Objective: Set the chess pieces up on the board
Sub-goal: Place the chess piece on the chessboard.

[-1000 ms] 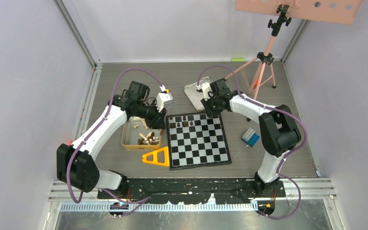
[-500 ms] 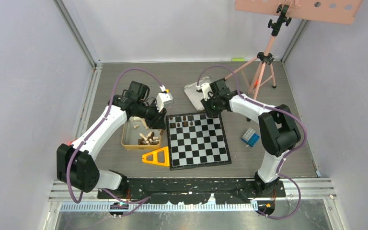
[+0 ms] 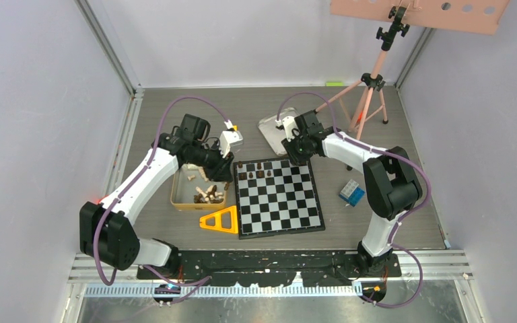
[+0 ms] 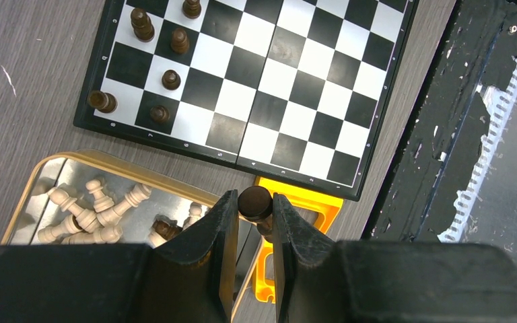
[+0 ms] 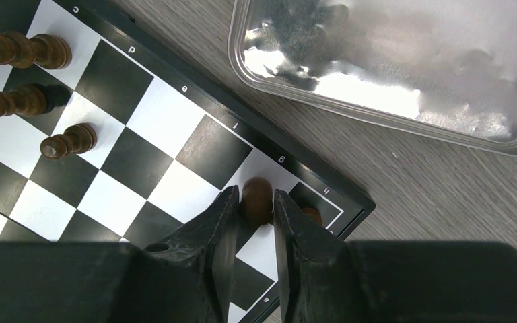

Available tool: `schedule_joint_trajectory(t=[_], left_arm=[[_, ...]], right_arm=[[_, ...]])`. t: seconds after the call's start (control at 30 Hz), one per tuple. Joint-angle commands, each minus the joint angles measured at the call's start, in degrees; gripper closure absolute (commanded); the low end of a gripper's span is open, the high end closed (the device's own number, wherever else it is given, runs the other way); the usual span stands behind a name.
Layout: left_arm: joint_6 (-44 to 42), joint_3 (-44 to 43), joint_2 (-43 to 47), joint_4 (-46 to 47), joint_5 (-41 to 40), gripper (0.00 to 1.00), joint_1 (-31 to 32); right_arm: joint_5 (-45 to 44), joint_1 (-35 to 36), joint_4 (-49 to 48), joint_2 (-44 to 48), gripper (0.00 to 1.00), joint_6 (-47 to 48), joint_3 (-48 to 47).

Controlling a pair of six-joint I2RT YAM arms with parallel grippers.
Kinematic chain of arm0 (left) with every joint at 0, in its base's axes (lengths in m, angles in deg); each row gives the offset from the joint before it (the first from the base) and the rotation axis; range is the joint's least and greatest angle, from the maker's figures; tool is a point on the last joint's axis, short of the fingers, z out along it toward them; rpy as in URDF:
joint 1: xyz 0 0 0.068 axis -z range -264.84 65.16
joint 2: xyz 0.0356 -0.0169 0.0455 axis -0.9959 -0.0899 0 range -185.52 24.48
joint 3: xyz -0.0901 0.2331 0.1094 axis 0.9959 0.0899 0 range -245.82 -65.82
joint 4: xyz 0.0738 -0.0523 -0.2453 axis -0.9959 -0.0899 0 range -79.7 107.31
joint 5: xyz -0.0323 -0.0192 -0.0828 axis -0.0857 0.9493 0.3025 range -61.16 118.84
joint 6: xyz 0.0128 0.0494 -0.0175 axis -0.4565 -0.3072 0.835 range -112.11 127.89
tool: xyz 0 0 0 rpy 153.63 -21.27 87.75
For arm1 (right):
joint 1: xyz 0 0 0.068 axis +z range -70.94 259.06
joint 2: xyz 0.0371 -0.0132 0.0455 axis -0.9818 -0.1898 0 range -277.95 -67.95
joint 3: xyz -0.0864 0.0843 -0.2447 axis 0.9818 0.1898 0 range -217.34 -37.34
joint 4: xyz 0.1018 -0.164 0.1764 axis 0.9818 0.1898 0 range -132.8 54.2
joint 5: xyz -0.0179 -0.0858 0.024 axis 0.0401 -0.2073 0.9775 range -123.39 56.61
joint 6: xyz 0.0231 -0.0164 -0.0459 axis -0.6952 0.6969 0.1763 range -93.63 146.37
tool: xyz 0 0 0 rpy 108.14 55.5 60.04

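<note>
Both arms look mid-delivery: left gripper (image 4: 256, 210) pinches a dark piece (image 4: 254, 200) above the edge of the gold tin (image 4: 108, 160), probably bound for the board (image 4: 296, 87), while right gripper (image 5: 256, 205) is letting go of a second dark piece (image 5: 257, 197) on the far corner squares, filling that back row.

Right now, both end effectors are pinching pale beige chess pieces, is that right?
Not quite: the pieces are dark brown, not pale beige. The left wrist view shows the left end effector pinching a dark brown piece, and the right wrist view shows the right end effector releasing a second dark brown piece at the board's corner.
</note>
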Motion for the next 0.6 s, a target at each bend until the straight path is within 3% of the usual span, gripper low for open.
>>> schedule_joint_trajectory(t=[0.0,0.57], left_arm=[[-0.82,-1.48,0.79,-0.48,0.15,0.78,0.19],[0.73,-1.48,0.61,1.76,-0.38,0.79,-0.05]], right_arm=[[0.22,0.31,-0.52,0.18,0.66,-0.51,-1.68],[3.55,0.28,4.46,6.95,0.48,-1.26,-7.51]])
